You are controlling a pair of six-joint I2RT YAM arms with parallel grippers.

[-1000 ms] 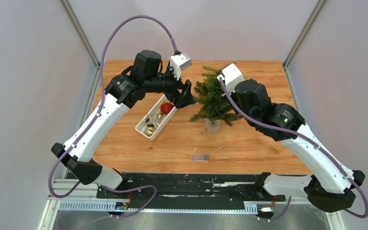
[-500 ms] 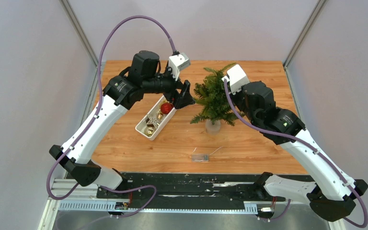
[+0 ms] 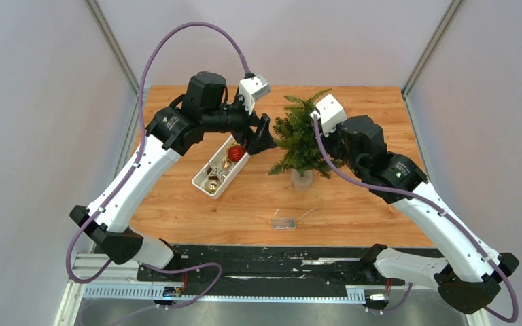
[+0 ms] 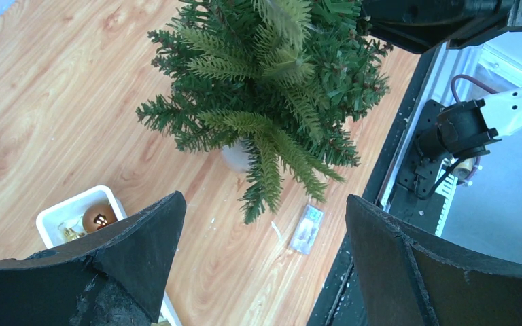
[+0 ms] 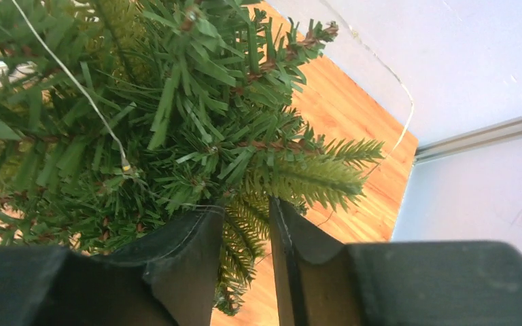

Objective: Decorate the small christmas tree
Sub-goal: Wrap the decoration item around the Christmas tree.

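Note:
The small christmas tree (image 3: 301,138) stands in its clear base (image 3: 302,178) mid-table; it also shows in the left wrist view (image 4: 272,75) and fills the right wrist view (image 5: 177,102). A thin light-string wire (image 5: 75,81) with a tiny bulb lies across its branches. My right gripper (image 5: 247,204) is pushed into the tree's right side (image 3: 322,133). Its jaws stand a narrow gap apart, with only needles between them. My left gripper (image 4: 264,200) is wide open and empty, hovering left of the tree above the tray's far end (image 3: 264,139).
A white tray (image 3: 200,182) left of the tree holds a red ball (image 3: 236,153) and gold ornaments (image 3: 212,183); its corner shows in the left wrist view (image 4: 75,202). A small clear battery pack (image 3: 283,223) with a wire lies in front of the tree (image 4: 308,229).
My right wrist swung slightly right, then back left into the tree's branches. My left arm shifted a little and has since held still.

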